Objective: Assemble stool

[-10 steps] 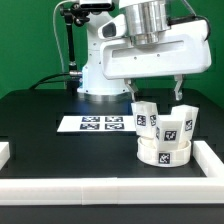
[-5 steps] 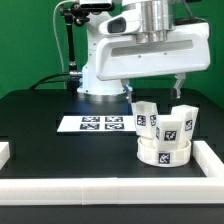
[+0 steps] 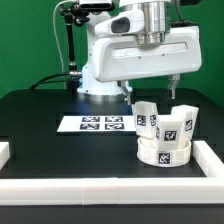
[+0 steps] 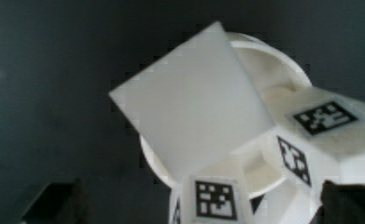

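Gripper (image 3: 153, 96) spread wide, holding nothing, fingers hanging apart in air. Stool (image 3: 163, 132) below gripper, off-centre: round seat (image 3: 164, 153) flat on table (image 3: 60, 160), legs (image 3: 147, 116) standing upright on it, long axes roughly vertical. Fingertips just above leg tops, not touching. Wrist view: legs (image 4: 223, 120) and seat (image 4: 250, 190) fill frame, off-centre under jaws. Judgement: next move further turn and shift left, stool off-centre to exterior view's right of fingers. Marker board (image 3: 95, 124) off toward exterior view's left of gripper, apart from stool.
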{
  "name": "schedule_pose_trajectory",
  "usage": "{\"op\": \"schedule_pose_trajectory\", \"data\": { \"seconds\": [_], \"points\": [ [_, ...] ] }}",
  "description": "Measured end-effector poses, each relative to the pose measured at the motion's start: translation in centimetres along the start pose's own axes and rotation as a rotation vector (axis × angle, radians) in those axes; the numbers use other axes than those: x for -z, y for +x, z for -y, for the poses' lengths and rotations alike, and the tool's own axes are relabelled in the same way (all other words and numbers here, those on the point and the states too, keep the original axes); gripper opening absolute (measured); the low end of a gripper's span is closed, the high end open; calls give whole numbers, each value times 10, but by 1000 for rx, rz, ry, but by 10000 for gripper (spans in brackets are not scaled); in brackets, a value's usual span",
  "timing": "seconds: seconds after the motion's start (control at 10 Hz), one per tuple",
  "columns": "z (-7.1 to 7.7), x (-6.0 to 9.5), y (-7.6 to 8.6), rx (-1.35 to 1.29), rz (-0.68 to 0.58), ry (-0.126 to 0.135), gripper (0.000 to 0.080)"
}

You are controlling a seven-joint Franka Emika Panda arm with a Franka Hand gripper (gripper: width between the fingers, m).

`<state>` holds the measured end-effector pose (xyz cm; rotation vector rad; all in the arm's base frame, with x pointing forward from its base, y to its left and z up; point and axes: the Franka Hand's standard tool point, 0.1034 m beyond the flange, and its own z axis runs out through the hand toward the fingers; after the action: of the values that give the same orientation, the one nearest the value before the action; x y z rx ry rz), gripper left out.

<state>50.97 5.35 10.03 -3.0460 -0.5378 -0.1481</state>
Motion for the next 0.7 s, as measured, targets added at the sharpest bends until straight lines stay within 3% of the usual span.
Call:
{"op": "schedule_pose_trajectory", "data": {
  "seconds": [0.3,0.7],
  "points": [
    [-1,-5,-8,194,15,-4,649],
    [-1,-9,-9,193,15,-10,649]
  ]
}}
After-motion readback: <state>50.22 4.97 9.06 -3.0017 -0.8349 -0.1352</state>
